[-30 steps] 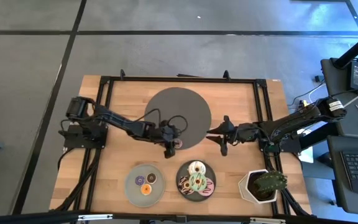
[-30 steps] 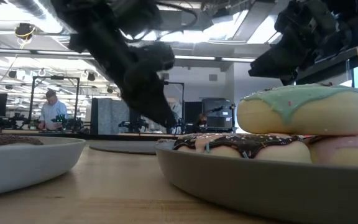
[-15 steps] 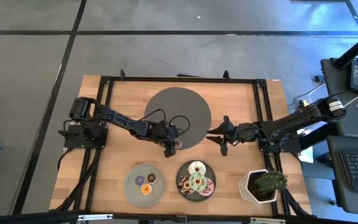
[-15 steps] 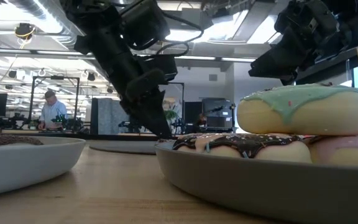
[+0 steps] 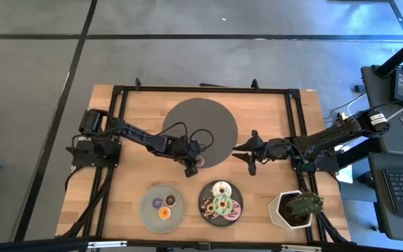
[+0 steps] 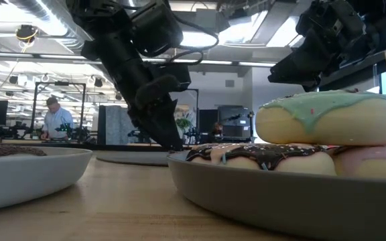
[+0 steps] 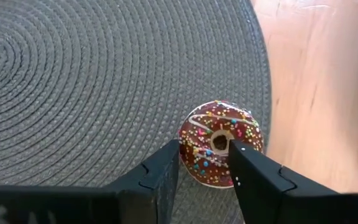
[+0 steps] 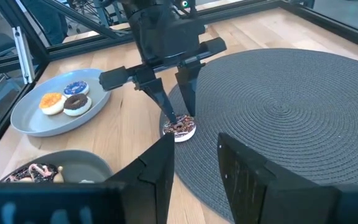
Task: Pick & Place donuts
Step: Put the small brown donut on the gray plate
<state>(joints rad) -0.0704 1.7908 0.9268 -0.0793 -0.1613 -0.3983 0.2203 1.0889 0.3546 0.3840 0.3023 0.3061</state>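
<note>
A chocolate-sprinkled donut (image 7: 221,142) lies flat on the round grey woven mat (image 5: 201,126), near the mat's near edge. My left gripper (image 7: 205,163) is open and points down at it, one finger on either side of the donut's nearer half. The right wrist view shows the same donut (image 8: 179,129) under those thin fingers. My right gripper (image 5: 250,154) is open and waits level just right of the mat. Three mini donuts lie on a grey plate (image 5: 163,205). Several larger iced donuts are piled on a dark plate (image 5: 220,203). My left gripper comes at the chocolate-sprinkled donut from above, slanting down. One fingertip (image 8: 174,119) reaches the donut's top by its rim. Whether the fingers touch it, I cannot tell. The donut rests flat on the mat.
A white pot with a cactus (image 5: 296,208) stands at the near right corner. A black frame (image 5: 294,112) runs round the table. In the low view the dark plate (image 6: 280,201) with a green-iced donut (image 6: 330,117) fills the foreground. A person works far behind the table.
A second ago my left gripper showed blurred in the low view. It has since settled with its fingers pointing steeply down at the mat's near edge. The donut stays in the same spot on the mat.
</note>
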